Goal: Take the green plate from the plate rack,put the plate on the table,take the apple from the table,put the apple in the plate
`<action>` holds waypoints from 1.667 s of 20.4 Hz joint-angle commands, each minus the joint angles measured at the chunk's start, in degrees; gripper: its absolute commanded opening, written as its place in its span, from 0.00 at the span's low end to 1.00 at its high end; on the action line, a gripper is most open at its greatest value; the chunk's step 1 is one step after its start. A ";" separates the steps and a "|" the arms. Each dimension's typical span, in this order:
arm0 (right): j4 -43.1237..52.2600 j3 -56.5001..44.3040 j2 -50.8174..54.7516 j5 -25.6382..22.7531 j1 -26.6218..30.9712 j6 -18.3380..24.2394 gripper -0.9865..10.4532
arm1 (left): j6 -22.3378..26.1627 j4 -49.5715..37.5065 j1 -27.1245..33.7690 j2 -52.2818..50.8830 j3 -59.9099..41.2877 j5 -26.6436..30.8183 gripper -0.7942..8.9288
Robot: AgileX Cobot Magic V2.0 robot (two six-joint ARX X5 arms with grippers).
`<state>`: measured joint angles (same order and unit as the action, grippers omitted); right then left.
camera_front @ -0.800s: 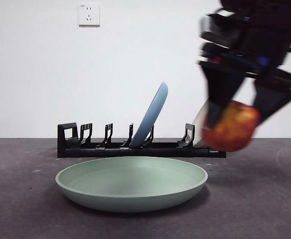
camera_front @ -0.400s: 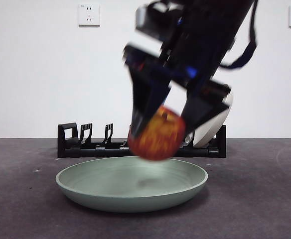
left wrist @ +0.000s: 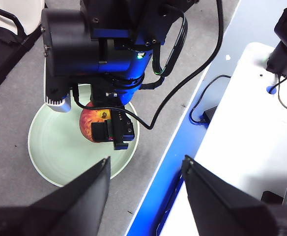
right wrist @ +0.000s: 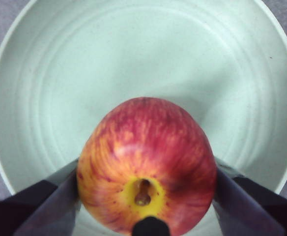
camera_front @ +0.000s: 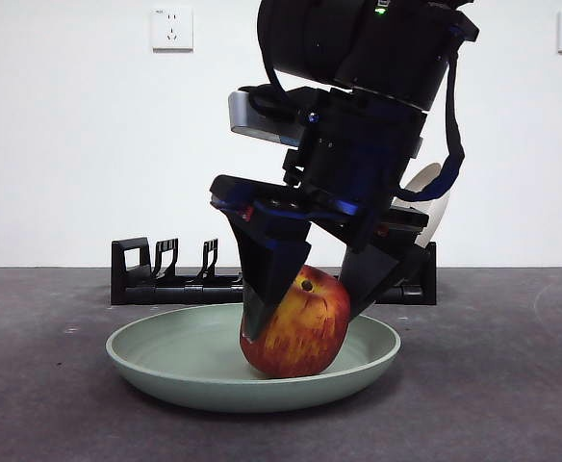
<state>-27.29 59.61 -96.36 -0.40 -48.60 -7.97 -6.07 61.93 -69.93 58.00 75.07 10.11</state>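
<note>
Down came the right gripper (camera_front: 305, 322) since a moment ago, and now the apple (camera_front: 295, 323) sits in the green plate (camera_front: 166, 358) on the desk (camera_front: 512, 385). Its fingers (right wrist: 47, 201) squeeze the apple. Left gripper (left wrist: 143, 172) waits high up, fingers apart.

right arm (camera_front: 368, 106): bulky black housing, blue-lit trim, silver camera block
right gripper (camera_front: 305, 298): two black wedge jaws
cables: black loops at the wrist
left gripper (left wrist: 146, 189): black flat jaws
</note>
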 commanded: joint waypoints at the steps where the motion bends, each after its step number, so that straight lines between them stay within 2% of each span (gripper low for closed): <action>1: -0.15 -0.50 -1.60 0.15 -0.33 -0.11 0.47 | -0.17 -0.11 -0.11 -0.02 0.11 -0.04 0.34; 2: -0.17 -0.50 -1.60 -0.31 -0.33 -0.15 0.61 | -0.17 -0.11 -0.11 -0.04 0.11 -0.02 0.34; 3: -0.15 -0.50 -1.60 -0.90 -0.33 -0.13 0.64 | -0.17 -0.11 -0.11 -0.04 0.11 -0.02 0.34; 14: -0.15 0.90 0.74 -1.46 -0.61 -0.13 0.64 | -0.20 -0.07 -0.11 -0.04 0.11 0.00 0.34; 18: -6.93 0.92 8.98 -1.46 -0.61 -0.15 0.64 | -0.17 -0.11 -0.11 -0.04 0.11 0.13 0.34; 22: -17.90 0.92 22.12 -0.72 -0.61 -0.98 0.63 | -0.17 0.26 -0.11 -0.02 0.11 0.11 0.34; 25: -26.40 0.92 33.14 3.98 -0.61 -1.70 0.63 | -0.17 1.64 -0.11 -0.04 0.11 0.11 0.34; 31: -38.75 0.92 48.28 5.03 -0.61 -3.17 0.47 | -0.17 3.19 -0.11 -0.02 0.11 0.00 0.34; 32: -40.28 0.92 49.94 5.03 -0.61 -3.15 0.37 | -0.17 3.65 -0.11 -0.02 0.11 -0.02 0.31; 34: -42.05 0.92 51.84 5.01 -0.61 -3.15 0.09 | -0.17 4.02 -0.11 -0.02 0.11 0.00 0.11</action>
<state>-69.41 60.45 -44.69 4.51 -49.12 -10.68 -6.07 65.98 -69.93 58.00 75.07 10.11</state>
